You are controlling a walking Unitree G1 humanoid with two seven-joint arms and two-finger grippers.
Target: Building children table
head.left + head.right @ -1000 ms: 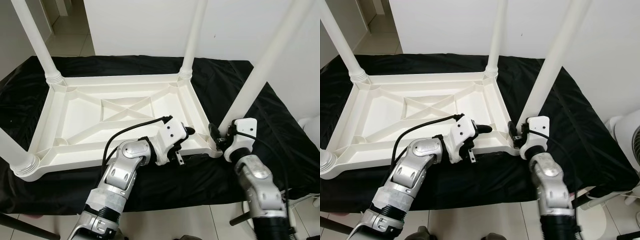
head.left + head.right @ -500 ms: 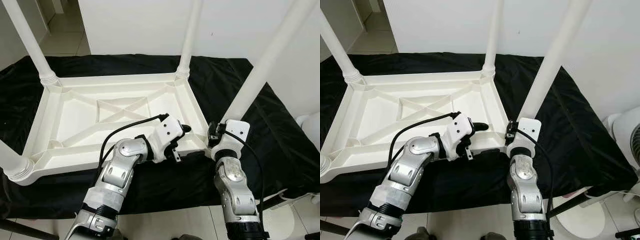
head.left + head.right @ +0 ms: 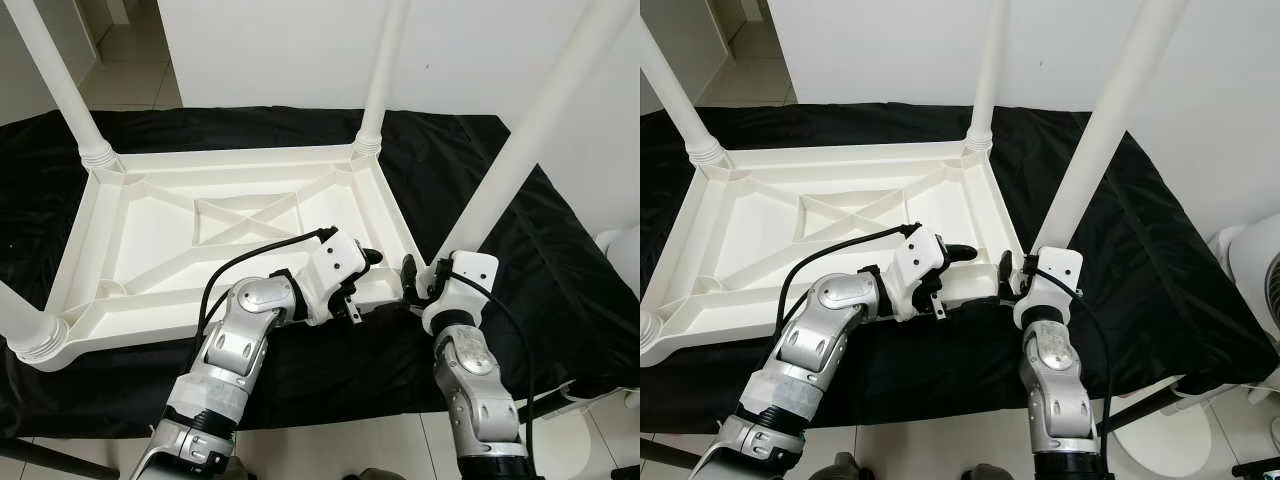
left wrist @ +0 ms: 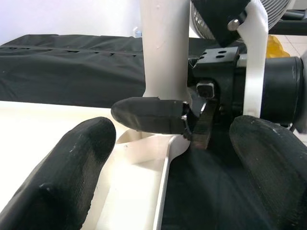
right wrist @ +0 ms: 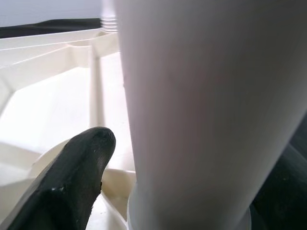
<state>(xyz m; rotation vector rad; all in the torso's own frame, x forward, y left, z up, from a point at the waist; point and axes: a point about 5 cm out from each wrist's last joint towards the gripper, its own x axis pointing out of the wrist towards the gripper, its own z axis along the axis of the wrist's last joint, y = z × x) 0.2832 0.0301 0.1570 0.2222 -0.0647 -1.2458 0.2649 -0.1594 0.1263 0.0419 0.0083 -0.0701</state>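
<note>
Children table [image 3: 240, 225]: white plastic, lying upside down on the black cloth, ribbed underside facing up with a crossed panel in the middle
Black cloth [image 3: 560, 270]: covers the surface beneath the table and spreads past it on every side
Far-left leg [image 3: 70, 90]: standing up from its corner socket
Far-right leg [image 3: 380, 75]: standing up from its corner socket
Near-left leg [image 3: 25, 320]: at the near-left corner, only its ringed base in frame
Near-right leg [image 3: 525, 135]: rising from the near-right corner and leaning to the right
Left tool [image 3: 365, 265]: at the table's near rim, just left of the near-right corner; fingers spread apart with nothing between them, one over the tabletop's inside and one outside the rim
Right tool [image 3: 412, 280]: at the base of the near-right leg; one black finger [image 5: 67, 187] lies beside the leg, whether it clamps the leg cannot be told
Fan [image 3: 1265, 290]: white, on the floor at the far right edge
Floor [image 3: 130, 70]: pale tiles, beyond the cloth at far left
</note>
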